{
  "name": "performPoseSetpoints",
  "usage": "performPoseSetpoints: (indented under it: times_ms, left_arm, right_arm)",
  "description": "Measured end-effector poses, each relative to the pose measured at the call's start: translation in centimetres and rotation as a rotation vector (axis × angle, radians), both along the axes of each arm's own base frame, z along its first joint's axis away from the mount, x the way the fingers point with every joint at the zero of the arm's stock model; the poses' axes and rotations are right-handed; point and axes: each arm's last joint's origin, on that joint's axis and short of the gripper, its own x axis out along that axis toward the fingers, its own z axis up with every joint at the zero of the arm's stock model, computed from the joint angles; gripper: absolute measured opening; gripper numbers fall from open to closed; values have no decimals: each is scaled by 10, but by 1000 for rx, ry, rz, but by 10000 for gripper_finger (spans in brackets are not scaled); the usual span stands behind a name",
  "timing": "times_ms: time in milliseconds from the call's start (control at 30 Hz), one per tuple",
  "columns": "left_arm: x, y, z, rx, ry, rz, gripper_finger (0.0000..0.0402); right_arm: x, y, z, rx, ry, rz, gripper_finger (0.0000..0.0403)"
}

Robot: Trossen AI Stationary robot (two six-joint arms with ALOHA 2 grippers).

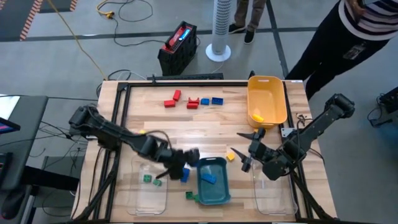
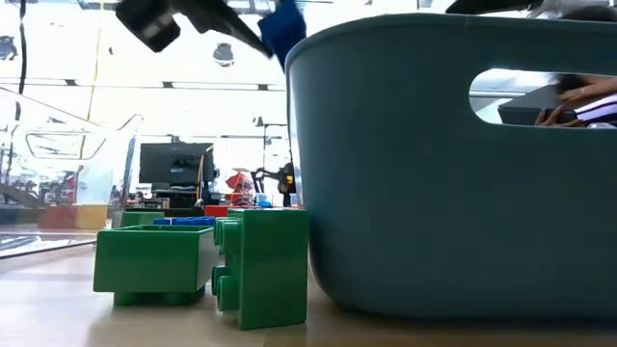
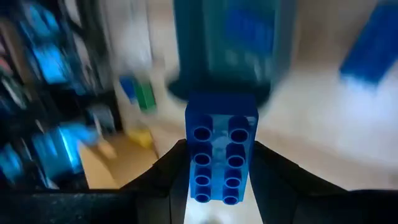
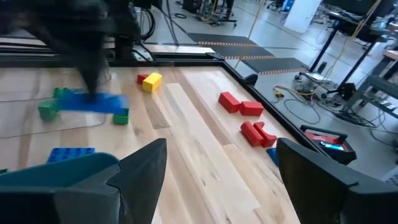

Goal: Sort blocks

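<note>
A blue block (image 3: 221, 134) with two rows of studs hangs in my left gripper (image 1: 180, 170), just left of the teal bin (image 1: 213, 194) at the table's near middle. In the low view the block (image 2: 282, 29) hangs above the bin's rim (image 2: 318, 43). Another blue block (image 1: 208, 178) lies inside the bin. Two green blocks (image 1: 152, 180) lie in the left clear bin (image 1: 140, 199). Red blocks (image 1: 177, 98) and blue blocks (image 1: 212, 101) lie at the far middle. My right gripper (image 1: 249, 149) hovers open right of the teal bin, holding nothing. My left gripper pinches the blue block by its two long sides (image 3: 194, 180) between its two fingers (image 3: 163, 168), at the block's near end. The fingers slant downward from the table's left and lie along the block. The block sticks out past the fingertips, lifted clear of the table.
A yellow bin (image 1: 277, 93) with a yellow block (image 1: 258, 117) stands at the far right. A second clear bin (image 1: 273, 198) sits near right. A loose yellow block (image 1: 230, 155) and green blocks (image 2: 207, 262) lie near the teal bin. People stand beyond the far edge.
</note>
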Motion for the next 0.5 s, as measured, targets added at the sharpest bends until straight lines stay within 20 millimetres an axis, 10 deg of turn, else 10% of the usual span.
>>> performPoseSetpoints:
  times_ms: [500]
  left_arm:
    - [32,-22,-20,-225,-107,-107,135]
  right_arm:
    - [3,-8,1,-7,-4,-45,314]
